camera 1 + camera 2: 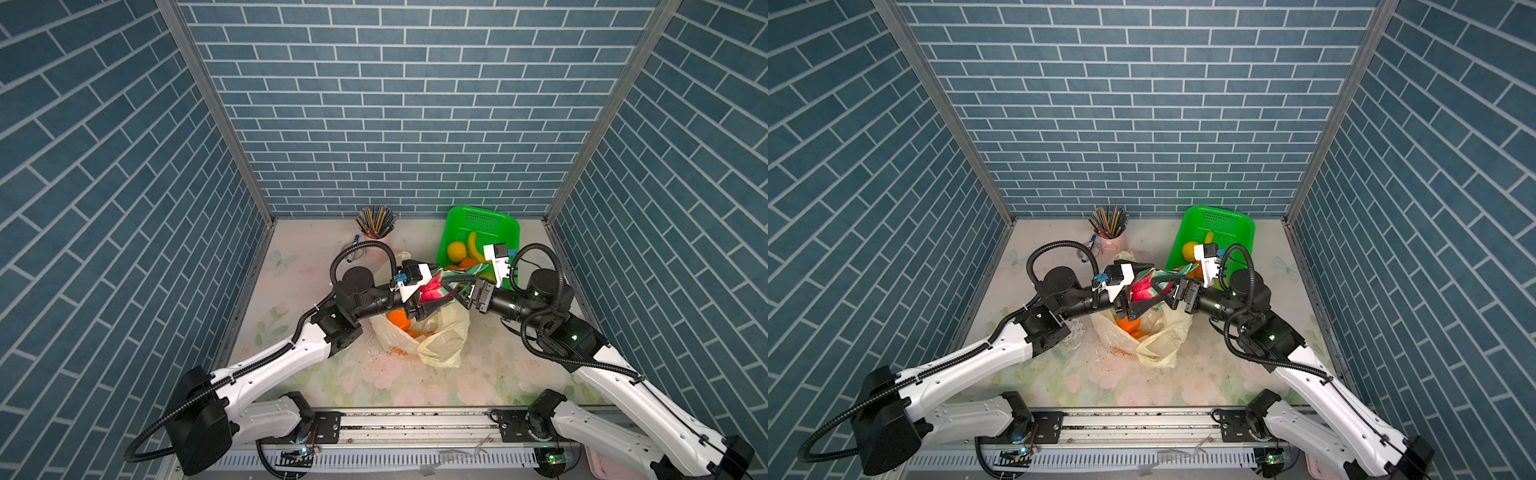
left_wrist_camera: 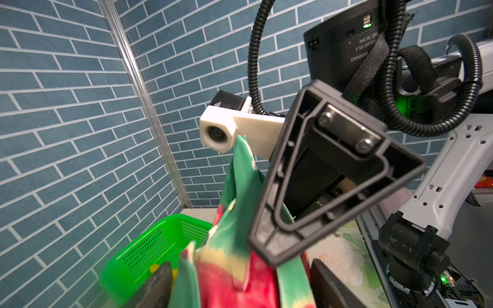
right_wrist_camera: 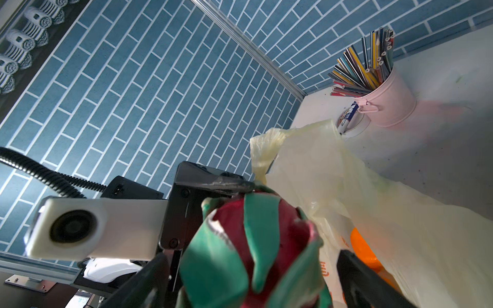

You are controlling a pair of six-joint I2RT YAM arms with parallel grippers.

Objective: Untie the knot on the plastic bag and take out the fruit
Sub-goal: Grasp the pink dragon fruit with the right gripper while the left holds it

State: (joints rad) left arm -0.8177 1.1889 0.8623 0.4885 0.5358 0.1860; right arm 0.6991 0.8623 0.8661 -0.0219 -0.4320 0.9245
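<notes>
Pink-red dragon fruit (image 1: 430, 286) hangs just above the open plastic bag (image 1: 442, 336), clamped in the left gripper (image 1: 437, 291). The right gripper (image 1: 452, 292) has its jaws wide apart around the fruit's green-tipped end. Inside the bag lies orange fruit (image 1: 397, 318), on the floral surface (image 1: 332, 374) beside a green basket (image 1: 512, 226).

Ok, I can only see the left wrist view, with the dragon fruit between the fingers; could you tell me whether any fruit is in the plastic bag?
Observer: Yes, orange fruits lie inside the open plastic bag.
Operator: Thanks. Is the right gripper closed on the dragon fruit?
Observer: No, it is open, its jaws either side of the fruit's tips.
Operator: And what does the green basket hold?
Observer: A banana, a yellow round fruit and a round orange.
</notes>
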